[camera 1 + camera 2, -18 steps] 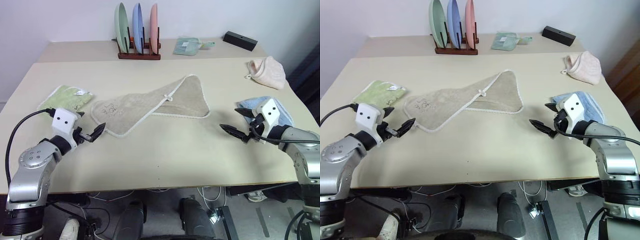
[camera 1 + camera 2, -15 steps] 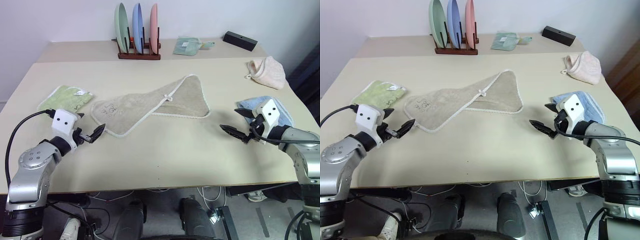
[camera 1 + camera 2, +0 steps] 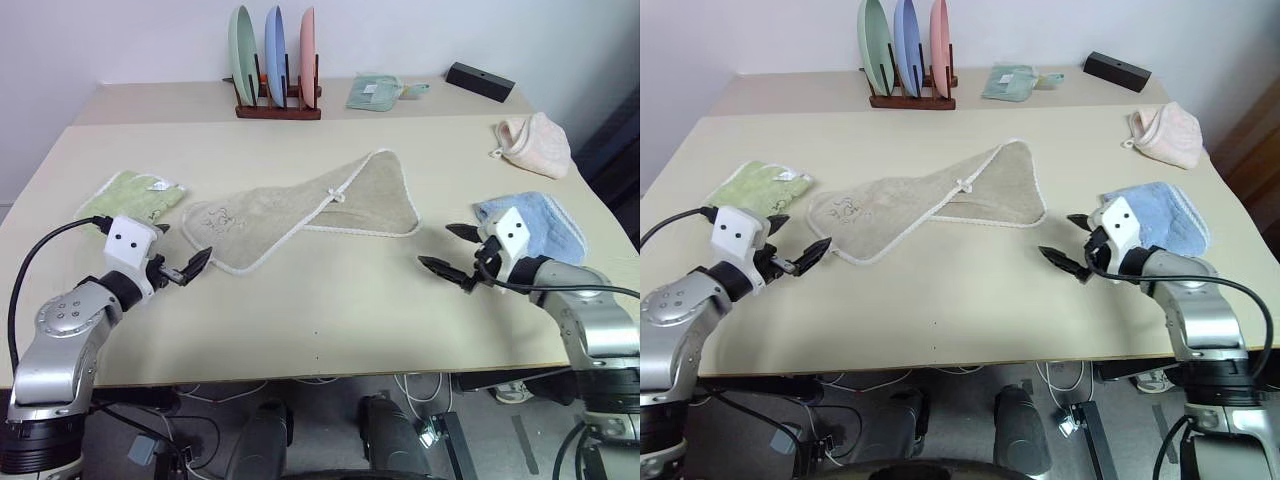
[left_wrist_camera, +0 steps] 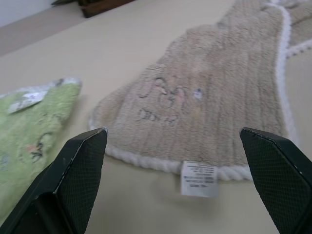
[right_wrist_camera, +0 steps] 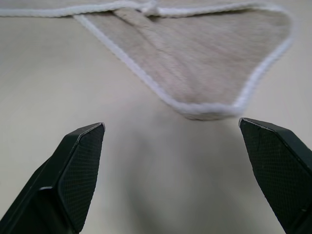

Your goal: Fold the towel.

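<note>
We see the towel (image 3: 318,212) lying crosswise between both wide-open, empty grippers, left gripper (image 3: 178,260) nearer its corner than right gripper (image 3: 452,254).

We see the towel (image 3: 320,208) lying flat in the middle of the table, beige-tan terry with white edge trim. It is loosely doubled over, narrow in the middle, wide at the left and right ends, with a faint dark motif near its left corner.

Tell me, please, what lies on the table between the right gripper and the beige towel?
Nothing: in the right wrist view only bare table separates the open right gripper from the towel corner.
</note>
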Tool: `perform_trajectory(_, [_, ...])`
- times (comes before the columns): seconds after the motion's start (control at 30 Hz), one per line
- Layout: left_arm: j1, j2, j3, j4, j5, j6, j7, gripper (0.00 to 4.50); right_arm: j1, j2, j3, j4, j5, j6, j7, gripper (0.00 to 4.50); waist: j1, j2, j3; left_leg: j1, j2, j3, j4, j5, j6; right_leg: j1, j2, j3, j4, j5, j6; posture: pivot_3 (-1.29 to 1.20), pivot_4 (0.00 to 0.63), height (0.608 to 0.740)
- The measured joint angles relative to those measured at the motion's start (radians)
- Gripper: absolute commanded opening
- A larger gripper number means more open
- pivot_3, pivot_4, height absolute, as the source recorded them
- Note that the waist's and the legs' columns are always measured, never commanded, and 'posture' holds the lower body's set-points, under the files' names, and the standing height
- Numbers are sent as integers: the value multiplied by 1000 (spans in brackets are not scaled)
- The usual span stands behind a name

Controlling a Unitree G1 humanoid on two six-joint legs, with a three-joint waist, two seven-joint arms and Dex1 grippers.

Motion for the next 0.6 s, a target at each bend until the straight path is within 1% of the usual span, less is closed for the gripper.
perform_trajectory(0.07, [8, 4, -51, -25, -1, -2, -40, 4420, 5, 10, 10, -38, 12, 26, -6, 4500, 1, 0, 0, 0, 0, 0, 0, 0, 0, 0, 0, 0, 0, 0, 0, 0, 150, 740])
perform_trajectory(0.17, [10, 6, -177, -100, -6, 3, -113, 4420, 36, 24, 18, -117, 27, 58, -21, 4500, 7, 0, 0, 0, 0, 0, 0, 0, 0, 0, 0, 0, -1, 0, 0, 0, 150, 740])
perform_trajectory(0.27, [-32, 20, -285, -122, 39, -8, -143, 4420, 81, 37, 17, -187, 36, 83, -57, 4500, 4, 0, 0, 0, 0, 0, 0, 0, 0, 0, 0, 0, 0, 0, 0, 0, 150, 740])
perform_trajectory(0.37, [-68, 57, -332, -85, 122, -39, -144, 4420, 138, 47, 13, -237, 36, 97, -98, 4500, -1, 1, 0, 0, 0, 0, -1, 0, 0, 0, 0, 0, 0, 0, 0, 0, 150, 740])
perform_trajectory(0.43, [-83, 62, -339, -47, 158, -40, -134, 4420, 164, 54, 13, -253, 34, 101, -114, 4500, -1, 1, 0, 0, 0, 0, 0, 0, 0, 0, 0, 0, 0, 0, 0, 0, 150, 740])
perform_trajectory(0.6, [-100, 63, -329, 48, 183, -36, -114, 4420, 157, 68, 19, -266, 34, 103, -146, 4500, 0, 1, 0, 0, 0, 0, 0, 0, 0, 0, 0, 0, 0, 0, 0, 0, 150, 740])
